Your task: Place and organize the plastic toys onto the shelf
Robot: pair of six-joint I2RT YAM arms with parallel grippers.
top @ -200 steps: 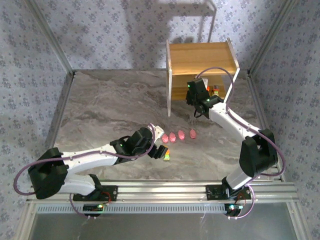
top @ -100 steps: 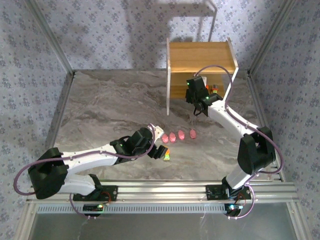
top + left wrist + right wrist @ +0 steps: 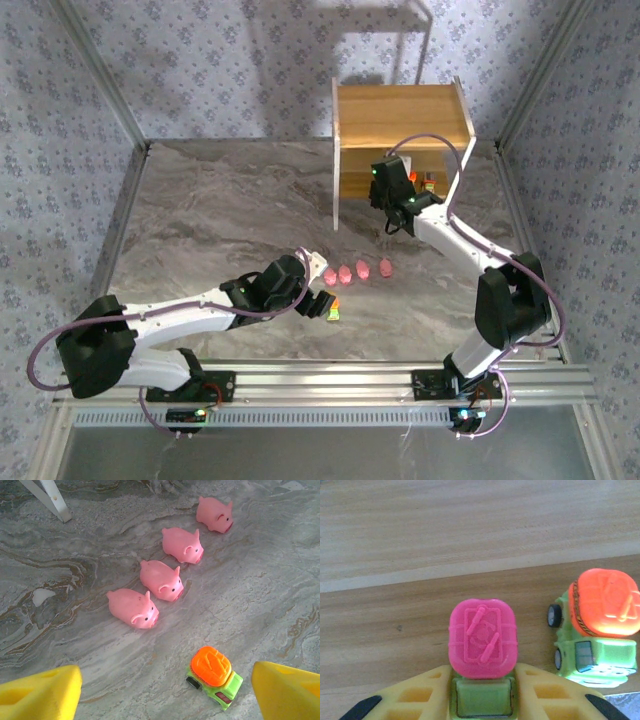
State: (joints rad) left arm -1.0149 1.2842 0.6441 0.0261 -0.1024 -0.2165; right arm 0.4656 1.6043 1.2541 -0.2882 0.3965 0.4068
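While its yellow fingers stand wide apart and hold nothing, the left gripper (image 3: pixel 167 691) hovers well in front of the light-brown wooden two-tier shelf (image 3: pixel 405 112), above an orange-topped green plastic truck (image 3: pixel 214 676) lying near a row of four pink plastic pigs (image 3: pixel 161 580). At the shelf's lower board, the right gripper (image 3: pixel 482 696) is clamped on a pink-topped green blocky toy (image 3: pixel 482 644), just beside a second orange-topped truck (image 3: pixel 600 625).

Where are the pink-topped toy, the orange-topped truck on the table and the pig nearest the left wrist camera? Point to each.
pink-topped toy (image 3: pixel 483 637): right wrist view, on its pink top.
orange-topped truck (image 3: pixel 212 666): left wrist view, on its orange top.
nearest pig (image 3: pixel 133 608): left wrist view, on its back.
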